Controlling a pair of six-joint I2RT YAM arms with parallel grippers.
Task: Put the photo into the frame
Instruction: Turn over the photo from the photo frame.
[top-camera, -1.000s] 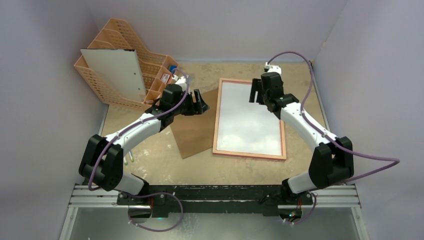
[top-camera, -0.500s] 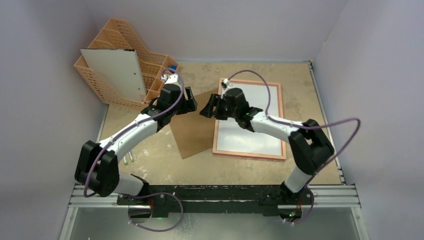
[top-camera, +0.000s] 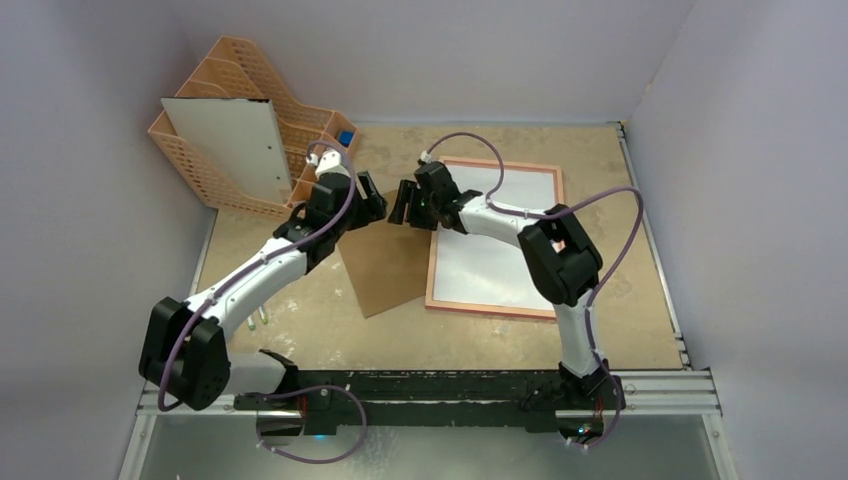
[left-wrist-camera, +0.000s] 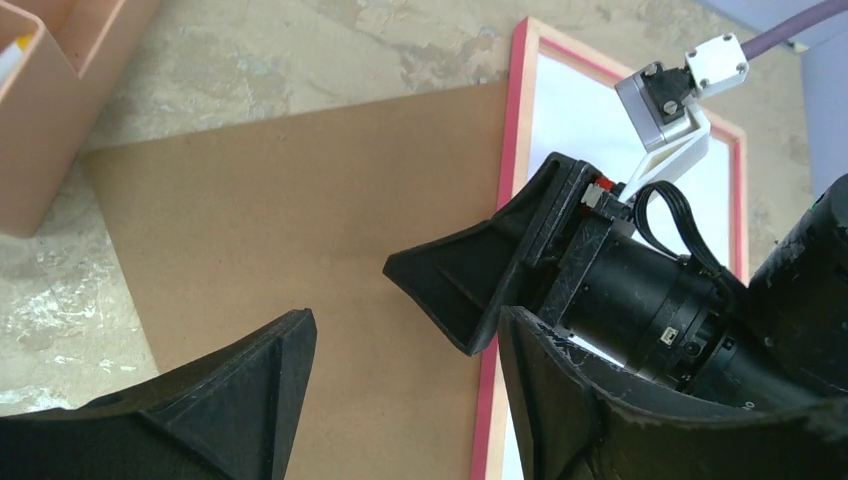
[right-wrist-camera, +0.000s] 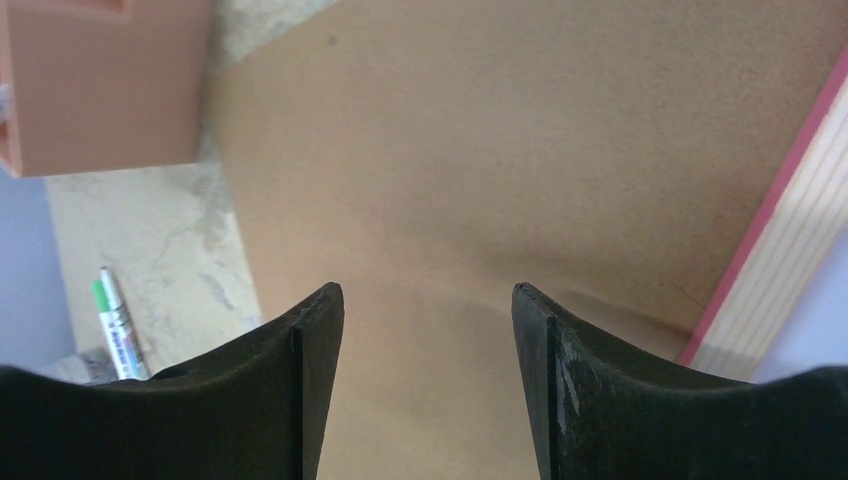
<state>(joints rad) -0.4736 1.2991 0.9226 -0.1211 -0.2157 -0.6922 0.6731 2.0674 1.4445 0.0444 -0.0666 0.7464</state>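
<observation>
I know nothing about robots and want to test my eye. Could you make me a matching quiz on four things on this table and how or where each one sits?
Things:
1 frame
2 brown board
3 orange organiser
4 green marker

Descriptions:
A stands at the far-left corner
B lies flat just left of the frame
C has a thin pink-red border
D small, lying left of the board

Pairs: 1-C; 2-B; 3-A; 4-D

One frame (top-camera: 485, 275), one brown board (top-camera: 385, 265), one orange organiser (top-camera: 290, 120), one white sheet (top-camera: 235, 145), perhaps two markers (top-camera: 262, 318).
</observation>
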